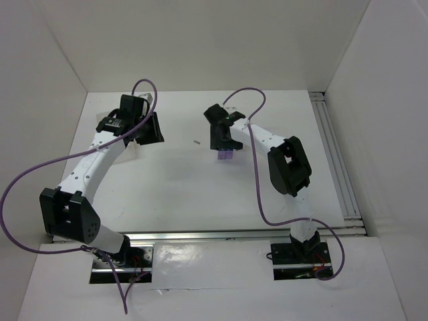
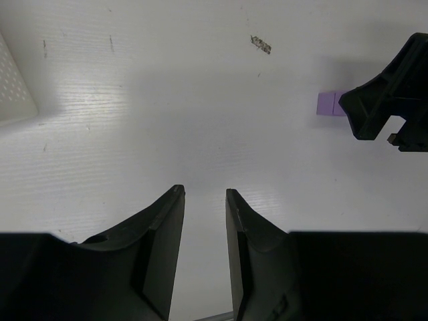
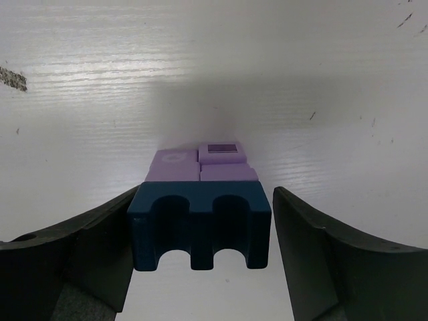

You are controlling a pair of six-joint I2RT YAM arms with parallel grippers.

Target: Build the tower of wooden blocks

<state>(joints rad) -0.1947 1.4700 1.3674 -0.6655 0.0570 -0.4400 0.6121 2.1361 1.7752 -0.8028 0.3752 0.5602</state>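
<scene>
Dark blue block (image 3: 200, 227) between spread right fingers (image 3: 321, 267), purple blocks (image 3: 200, 167) just beyond, left fingers (image 2: 160, 254) parted

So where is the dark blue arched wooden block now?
The dark blue block sits between the right gripper's fingers in its wrist view, against the light purple blocks.

a robot lab, by the look of it, set up as a test cell. a white table (image 1: 180, 187) is boxed in by plain white walls (image 1: 200, 40). a left arm (image 1: 93, 164) and a right arm (image 1: 267, 144) are bolted to metal rails (image 1: 221, 235) at its near edge. purple cables (image 1: 27, 177) loop loose from them, and scuffs mark the tabletop.
</scene>
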